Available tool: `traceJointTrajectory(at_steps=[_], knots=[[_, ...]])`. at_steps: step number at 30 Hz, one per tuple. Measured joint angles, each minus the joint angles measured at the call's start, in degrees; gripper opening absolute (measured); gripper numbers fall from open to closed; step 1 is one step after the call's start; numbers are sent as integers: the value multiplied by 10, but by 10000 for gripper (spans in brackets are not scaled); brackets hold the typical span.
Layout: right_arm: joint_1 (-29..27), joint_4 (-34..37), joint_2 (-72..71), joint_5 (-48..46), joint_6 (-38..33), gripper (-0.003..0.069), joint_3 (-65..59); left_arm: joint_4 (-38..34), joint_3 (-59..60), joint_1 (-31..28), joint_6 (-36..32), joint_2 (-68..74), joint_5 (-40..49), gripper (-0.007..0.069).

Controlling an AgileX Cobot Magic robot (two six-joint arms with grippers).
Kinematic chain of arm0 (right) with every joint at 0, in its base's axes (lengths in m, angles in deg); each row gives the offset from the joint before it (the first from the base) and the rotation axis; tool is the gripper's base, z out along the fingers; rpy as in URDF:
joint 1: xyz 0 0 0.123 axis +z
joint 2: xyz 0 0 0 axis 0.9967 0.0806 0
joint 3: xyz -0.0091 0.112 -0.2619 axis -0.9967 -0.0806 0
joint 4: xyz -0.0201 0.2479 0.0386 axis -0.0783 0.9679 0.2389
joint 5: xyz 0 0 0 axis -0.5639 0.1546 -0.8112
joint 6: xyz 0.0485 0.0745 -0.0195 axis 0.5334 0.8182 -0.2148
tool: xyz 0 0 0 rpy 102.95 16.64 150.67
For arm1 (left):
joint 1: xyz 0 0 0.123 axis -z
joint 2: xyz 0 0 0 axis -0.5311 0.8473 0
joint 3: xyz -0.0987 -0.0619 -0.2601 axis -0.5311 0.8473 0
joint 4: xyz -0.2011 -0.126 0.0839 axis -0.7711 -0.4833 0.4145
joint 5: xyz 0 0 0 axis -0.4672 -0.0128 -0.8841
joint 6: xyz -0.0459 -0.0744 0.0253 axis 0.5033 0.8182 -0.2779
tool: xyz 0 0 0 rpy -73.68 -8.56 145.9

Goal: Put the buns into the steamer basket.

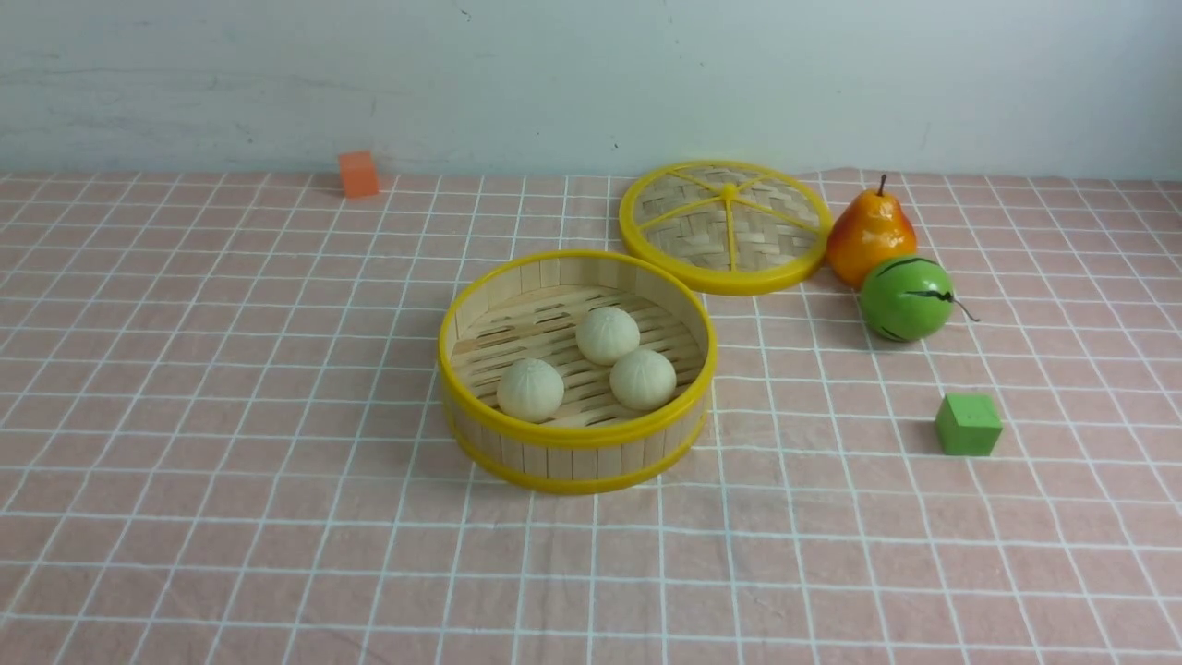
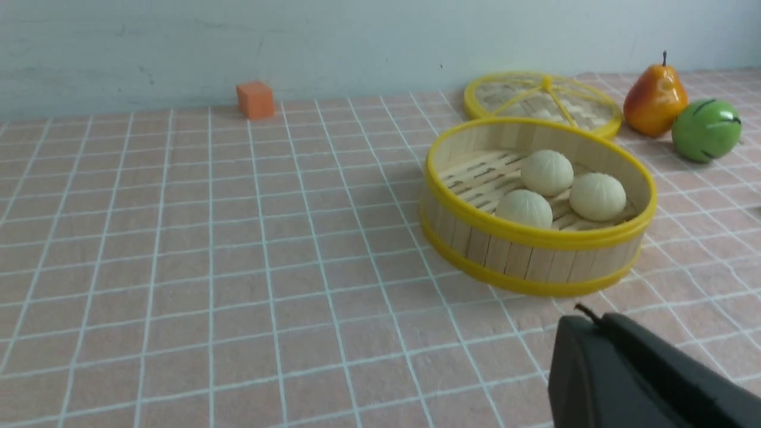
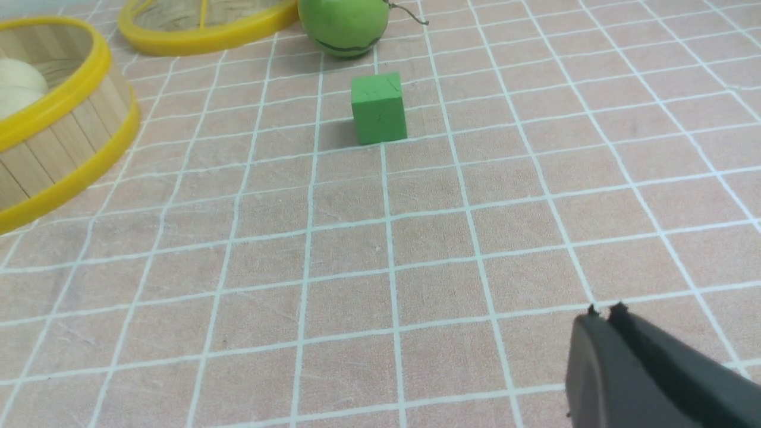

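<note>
The three small cream-white pleated buns (image 1: 608, 334) (image 1: 643, 379) (image 1: 530, 389) all lie inside the round bamboo steamer basket with yellow plastic rims (image 1: 577, 434), resting on its slatted wooden floor. Two of them sit just beside each other, perhaps touching; the third lies a little apart toward the robot's left.

The left gripper (image 2: 585, 315) shows only in its wrist view, its dark fingers pressed together with nothing between them; the basket stands a little ahead of its tips, apart from them. The right gripper (image 3: 603, 312) is likewise pressed together and empty, low over the pink checked tablecloth (image 1: 231, 388); a small green cube (image 3: 379, 107) sits well ahead of it, and the basket lies off to its left.

Beyond the basket from both grippers lies the flat woven disc lid with yellow spokes (image 1: 727, 226). Beside the lid stand an orange-yellow pear (image 1: 868, 235) and a green striped round fruit (image 1: 906, 297), close together. A small orange cube (image 1: 358, 174) rests by the far wall.
</note>
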Motion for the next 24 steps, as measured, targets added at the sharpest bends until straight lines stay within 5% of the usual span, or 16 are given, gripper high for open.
traceJointTrajectory(at_steps=[7, 10, 13, 18, 24], knots=[[0, 0, 0, 0, 0, 11, 0, -108, 2, -101, -91, -19, -17, -13], [0, 0, 0, 0, 0, 11, 0, -194, 45, -183, -211, -42, -96, -13], [0, 0, 0, 0, 0, 11, 0, -230, 101, -228, -247, -61, -170, -13], [0, 1, 0, 0, 0, 11, 0, -228, 195, -261, -216, -66, -231, -13], [0, 1, 0, 0, 0, 18, 0, -188, 216, -263, -100, -66, -172, -13]])
